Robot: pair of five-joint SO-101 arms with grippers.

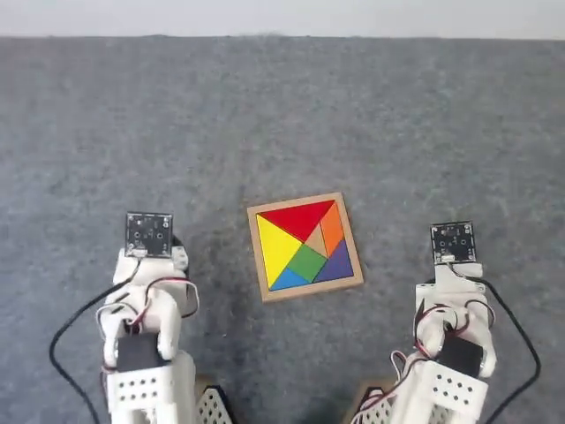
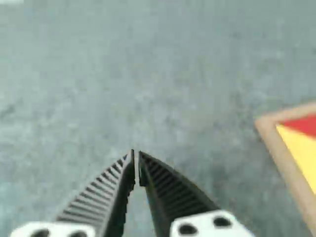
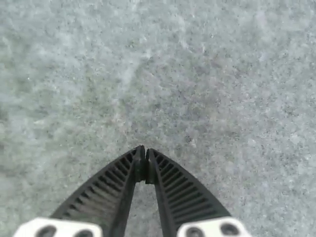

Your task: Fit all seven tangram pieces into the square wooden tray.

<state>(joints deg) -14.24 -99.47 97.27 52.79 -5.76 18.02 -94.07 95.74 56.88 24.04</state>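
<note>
The square wooden tray (image 1: pixel 261 256) lies on the grey carpet in the middle of the high view, slightly turned. Inside it sit coloured tangram pieces: a red triangle (image 1: pixel 296 217), a yellow triangle (image 1: pixel 275 246), a green square (image 1: pixel 306 262), an orange piece (image 1: pixel 332 231), a tan triangle (image 1: pixel 315 240), a blue triangle (image 1: pixel 288 279) and a purple triangle (image 1: pixel 338 265). They fill the square. My left gripper (image 2: pixel 136 156) is shut and empty, left of the tray, whose corner (image 2: pixel 269 132) shows nearby. My right gripper (image 3: pixel 145 150) is shut over bare carpet, right of the tray.
Grey carpet (image 1: pixel 282 115) covers the whole surface, with a pale wall strip along the far edge. The left arm (image 1: pixel 146 300) and right arm (image 1: pixel 455 309) stand at the near edge, either side of the tray.
</note>
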